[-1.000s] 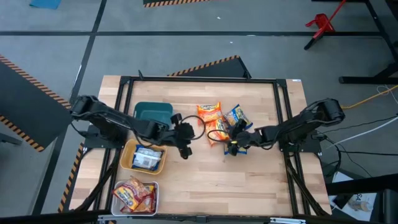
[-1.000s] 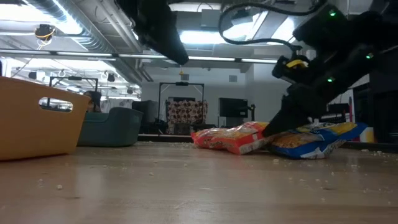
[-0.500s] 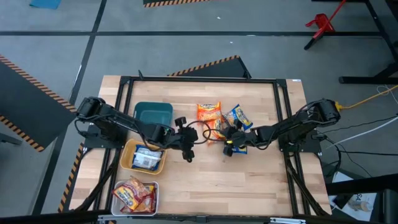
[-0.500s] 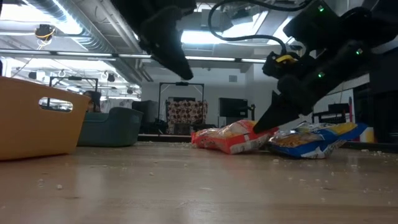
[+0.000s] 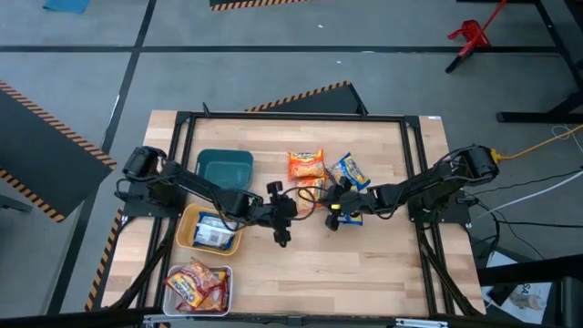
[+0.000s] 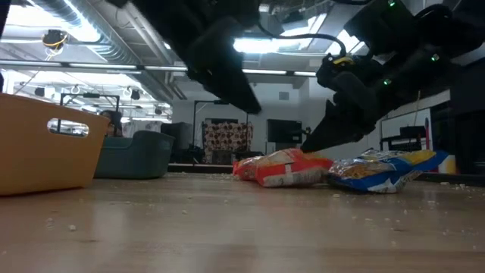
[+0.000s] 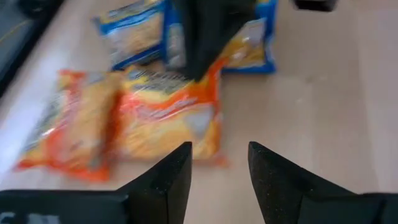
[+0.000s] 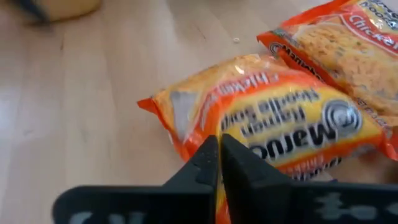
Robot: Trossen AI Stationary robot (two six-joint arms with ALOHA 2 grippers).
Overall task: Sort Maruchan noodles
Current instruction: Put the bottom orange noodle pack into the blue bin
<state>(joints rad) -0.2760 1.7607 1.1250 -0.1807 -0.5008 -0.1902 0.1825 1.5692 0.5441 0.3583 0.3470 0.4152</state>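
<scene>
Right pincer (image 8: 219,163) pressed together on edge of orange noodle packet (image 8: 273,118) near tabletop (image 5: 364,264) centre. Left pincer (image 7: 219,168) spread, hovering just beside it. Blue packet (image 5: 349,170) nearby.

Looked straight down on the whole wooden table (image 5: 364,264) from high overhead; looked level across it from tabletop height toward the room; peered close from each wrist. Shared by all: the orange Maruchan noodle packet (image 8: 280,130) mid-table.

Four noodle packets (image 5: 307,167) clustered mid-table, two orange, two blue, lying flat
</scene>
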